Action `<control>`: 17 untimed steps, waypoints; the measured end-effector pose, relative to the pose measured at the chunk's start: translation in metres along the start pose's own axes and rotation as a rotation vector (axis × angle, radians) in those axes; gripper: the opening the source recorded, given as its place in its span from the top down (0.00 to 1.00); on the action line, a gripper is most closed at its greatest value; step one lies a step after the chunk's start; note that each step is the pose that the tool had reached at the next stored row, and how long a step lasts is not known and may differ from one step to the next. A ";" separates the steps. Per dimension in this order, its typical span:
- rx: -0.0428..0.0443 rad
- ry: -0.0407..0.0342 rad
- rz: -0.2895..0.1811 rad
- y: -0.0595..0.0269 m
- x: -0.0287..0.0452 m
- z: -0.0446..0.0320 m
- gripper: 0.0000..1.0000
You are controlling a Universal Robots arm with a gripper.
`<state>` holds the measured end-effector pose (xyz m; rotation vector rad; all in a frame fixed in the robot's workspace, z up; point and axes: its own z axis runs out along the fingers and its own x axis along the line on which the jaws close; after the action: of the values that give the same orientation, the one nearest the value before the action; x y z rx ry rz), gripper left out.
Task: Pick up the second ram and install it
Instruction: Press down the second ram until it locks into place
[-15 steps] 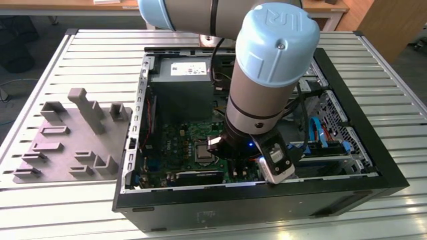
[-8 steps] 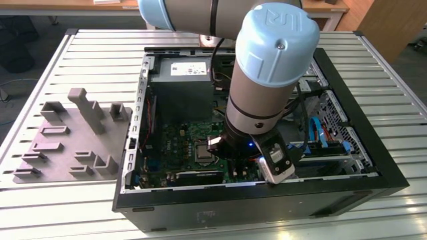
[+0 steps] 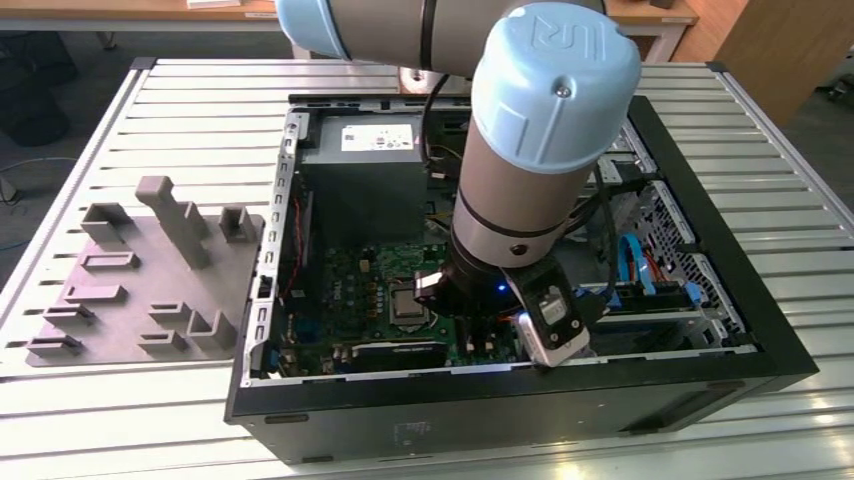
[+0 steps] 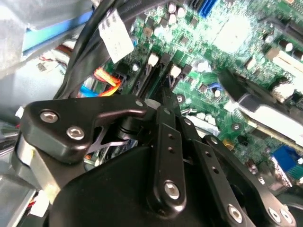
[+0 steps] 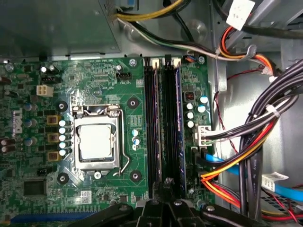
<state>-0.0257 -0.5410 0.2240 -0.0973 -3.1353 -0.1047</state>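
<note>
First wrist view: gripper (image 5: 166, 189) over memory slots (image 5: 163, 123) beside CPU socket (image 5: 96, 138); its fingers grip nothing. Risk: misaligned stick jams beside slots.

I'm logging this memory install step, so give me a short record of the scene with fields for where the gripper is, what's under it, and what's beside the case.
gripper location: gripper inside the open computer case, low over the motherboard
below gripper: long black memory slots
second ram: cannot tell where it is
beside slots: processor socket
outside case: grey fixture block on the slatted table, at the exterior view's left
</note>
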 end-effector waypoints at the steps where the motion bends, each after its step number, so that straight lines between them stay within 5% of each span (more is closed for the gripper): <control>1: 0.0006 0.0001 0.000 0.0001 0.0000 -0.0032 0.89; 8: 0.0008 0.0002 0.000 0.0014 0.0001 -0.0229 0.89; 17: 0.0006 0.0001 0.000 0.0127 0.0008 -0.0220 0.89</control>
<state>-0.0257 -0.5297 0.2468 -0.0973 -3.1352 -0.1038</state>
